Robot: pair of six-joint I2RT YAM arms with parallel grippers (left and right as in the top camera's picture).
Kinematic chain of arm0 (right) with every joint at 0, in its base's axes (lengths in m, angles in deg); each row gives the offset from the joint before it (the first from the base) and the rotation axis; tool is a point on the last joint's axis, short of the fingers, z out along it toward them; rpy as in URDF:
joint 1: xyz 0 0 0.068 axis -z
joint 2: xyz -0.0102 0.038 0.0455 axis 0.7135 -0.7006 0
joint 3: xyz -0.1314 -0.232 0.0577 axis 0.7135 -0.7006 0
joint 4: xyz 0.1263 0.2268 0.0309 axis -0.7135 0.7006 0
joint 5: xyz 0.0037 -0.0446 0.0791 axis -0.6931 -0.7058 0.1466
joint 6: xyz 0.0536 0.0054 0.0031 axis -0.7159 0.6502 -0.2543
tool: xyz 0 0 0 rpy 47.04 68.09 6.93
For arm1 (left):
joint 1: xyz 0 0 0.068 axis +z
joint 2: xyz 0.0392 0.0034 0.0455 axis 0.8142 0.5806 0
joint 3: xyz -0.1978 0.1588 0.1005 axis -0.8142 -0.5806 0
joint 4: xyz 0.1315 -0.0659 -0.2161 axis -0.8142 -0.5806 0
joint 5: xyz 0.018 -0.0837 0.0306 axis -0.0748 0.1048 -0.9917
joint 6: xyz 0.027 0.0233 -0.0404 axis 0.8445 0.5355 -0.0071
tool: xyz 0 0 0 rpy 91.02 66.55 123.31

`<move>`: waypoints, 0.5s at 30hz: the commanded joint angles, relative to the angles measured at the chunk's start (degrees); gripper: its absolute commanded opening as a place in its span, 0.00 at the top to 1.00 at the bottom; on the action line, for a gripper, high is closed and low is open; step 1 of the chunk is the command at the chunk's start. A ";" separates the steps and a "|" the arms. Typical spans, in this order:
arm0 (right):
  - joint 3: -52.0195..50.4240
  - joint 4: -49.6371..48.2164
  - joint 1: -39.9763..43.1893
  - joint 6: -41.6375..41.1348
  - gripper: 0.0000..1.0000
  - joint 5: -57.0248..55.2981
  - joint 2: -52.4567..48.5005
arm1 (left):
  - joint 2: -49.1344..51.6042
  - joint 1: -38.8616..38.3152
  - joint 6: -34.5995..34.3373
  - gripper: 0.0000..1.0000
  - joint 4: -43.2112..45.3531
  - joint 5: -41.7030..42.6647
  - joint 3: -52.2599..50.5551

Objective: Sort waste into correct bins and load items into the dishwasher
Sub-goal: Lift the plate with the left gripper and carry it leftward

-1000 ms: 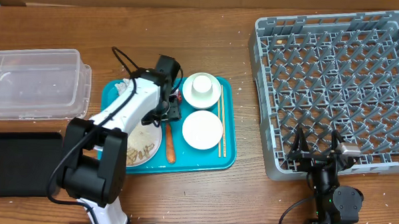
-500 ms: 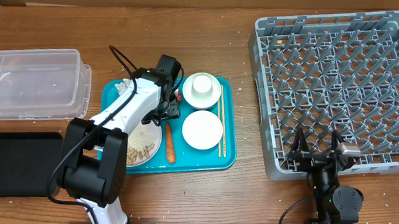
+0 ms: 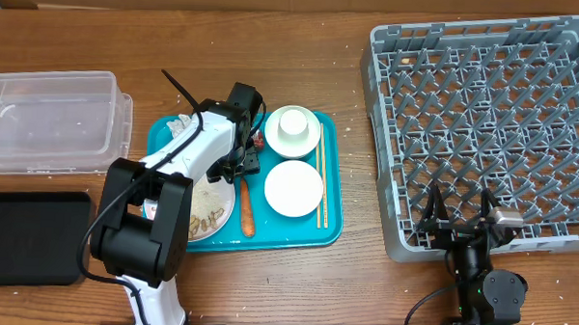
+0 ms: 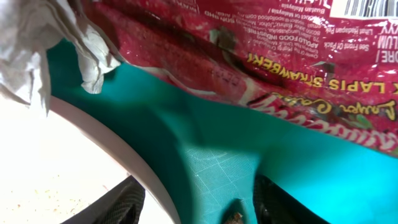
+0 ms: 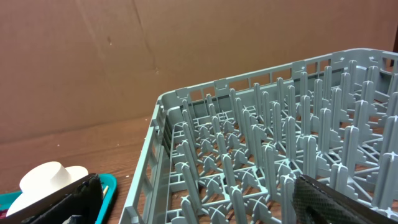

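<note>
Left gripper (image 4: 199,205) — arm (image 3: 188,154) stretched over teal tray (image 4: 211,137) — points down, jaws apart, seemingly beside red wrapper (image 4: 249,50).

Printed red wrapper (image 4: 261,43), teal tray (image 4: 211,130), grey rack (image 3: 484,121)

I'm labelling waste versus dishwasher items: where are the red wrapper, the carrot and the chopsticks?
red wrapper (image 4: 261,43), left wrist view, on its printed middle.
carrot (image 3: 246,211), overhead view, halfway along its length.
chopsticks (image 3: 322,178), overhead view, halfway along the pair.

Even light, soft shadows (close-up slightly blurred)
</note>
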State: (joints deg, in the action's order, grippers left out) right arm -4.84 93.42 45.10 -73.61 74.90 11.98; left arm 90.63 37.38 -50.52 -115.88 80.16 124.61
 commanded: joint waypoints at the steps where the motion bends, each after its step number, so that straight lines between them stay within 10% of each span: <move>1: -0.61 -0.31 -0.26 0.20 0.00 0.33 0.48 | 2.36 0.35 -0.68 0.46 -0.09 -1.38 -0.07; 15: -0.61 -0.31 -0.26 0.20 0.00 0.33 0.48 | 2.36 0.33 -0.04 0.95 -6.45 -2.27 3.65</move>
State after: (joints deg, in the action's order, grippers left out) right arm -4.84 93.44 45.10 -73.61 74.92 12.00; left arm 91.38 37.38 -50.87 -120.27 79.17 125.75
